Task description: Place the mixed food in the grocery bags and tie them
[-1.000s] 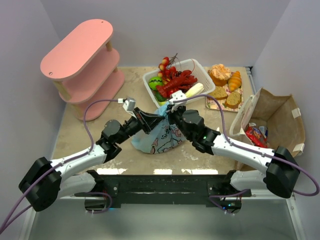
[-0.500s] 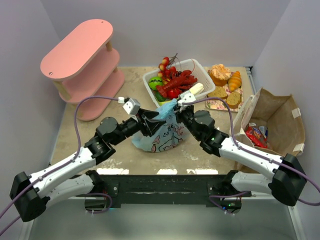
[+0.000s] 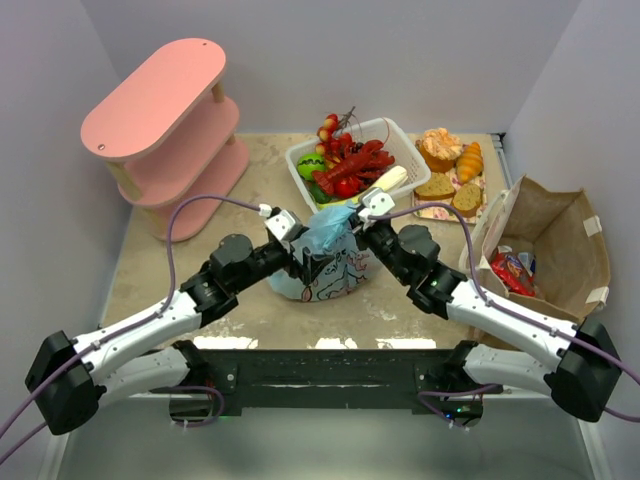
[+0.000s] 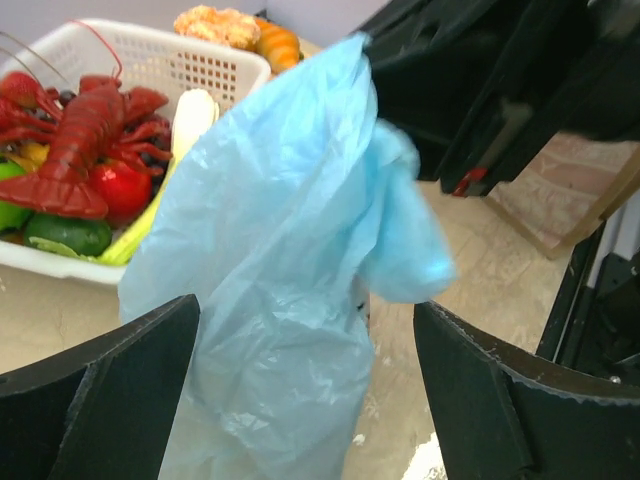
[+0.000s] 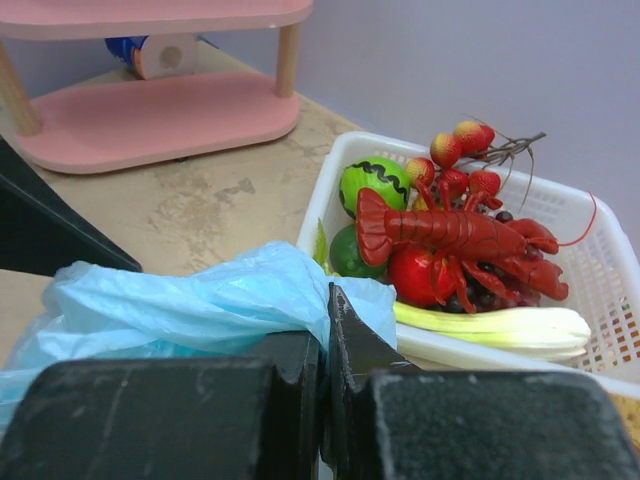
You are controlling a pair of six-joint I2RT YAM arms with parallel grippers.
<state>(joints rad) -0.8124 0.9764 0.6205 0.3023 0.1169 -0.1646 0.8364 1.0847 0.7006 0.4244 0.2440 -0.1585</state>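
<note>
Right gripper pinches the bag neck just in front of the basket, probably for tying. Left gripper gapes around it, holding nothing.

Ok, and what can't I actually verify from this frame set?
Light-blue bag contents: every view, hidden by its own bunched plastic.
Any knot in its neck: right wrist view, right gripper's shut jaws cover it.
Brown paper bag floor: top view, its walls hide all but a red packet and a blue-and-white item.
Blue can: right wrist view, tucked under the pink shelf, label too small.
</note>
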